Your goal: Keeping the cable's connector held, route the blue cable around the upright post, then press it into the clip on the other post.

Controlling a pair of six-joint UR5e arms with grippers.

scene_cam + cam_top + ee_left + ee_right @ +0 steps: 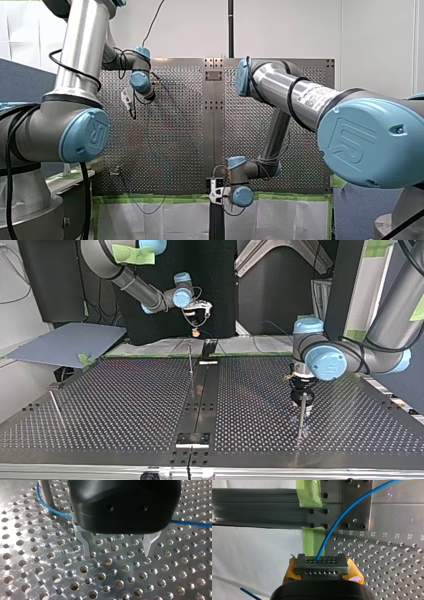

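Counter: the perforated metal counter (125, 405) fills the top view, with a dark strip down its middle.
Left arm: my left arm's fingers (86, 542) point down at the counter, spread wide with nothing between them, near the upright post (46, 492).
Right arm: my right arm's fingers (355, 568), with yellow pads, hang in the air at the counter's far edge in the top view and pinch the connector (321, 562) from both sides.
Blue cable: the blue cable (190, 523) curves round the post's foot, disappears behind the black gripper body and shows again on its other side. In the right wrist view it rises from the connector over the counter.
Connector: a grey block with rows of small holes.
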